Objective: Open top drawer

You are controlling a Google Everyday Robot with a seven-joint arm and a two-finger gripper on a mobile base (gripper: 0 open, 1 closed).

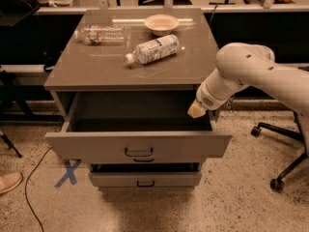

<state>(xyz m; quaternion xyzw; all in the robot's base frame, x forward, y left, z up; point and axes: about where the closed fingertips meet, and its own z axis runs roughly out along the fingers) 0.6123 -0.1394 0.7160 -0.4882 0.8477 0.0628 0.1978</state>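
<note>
fig.: cabinet w/ top drawer out, one camera view, read l to r. far left, low: tip of a shoe (8, 181) on the speckled floor, a thin dark cable (29, 190) running beside it. next, a blue x tape mark (68, 173) on the floor, just by the cabinet's left front corner. grey-taupe tabletop (96, 66) carries three items: a clear bottle (99, 34) lying on its side at the left rear; a labelled bottle (152, 49) on its side nr the centre, cap pointing left-front; a shallow pale bowl (161, 22) upright at the rear, just behind the labelled bottle, apart from it. below the tabletop, the top drawer (140, 146) stands pulled well out toward the camera, wide front panel facing us, black pull handle (139, 152) at mid-panel, box interior dark. under it, a lower drawer (145, 179) w/ a shorter front, set further back. right of centre: the tool (195, 111), cream-coloured tip, sits at the right end of the drawer opening, under the tabletop edge and above the box's right side; contact w/ the drawer cannot be told, but the tool is clenched. white arm (251, 71) comes in from the right. far right: an office-chair base (285, 151) on castors.
</note>
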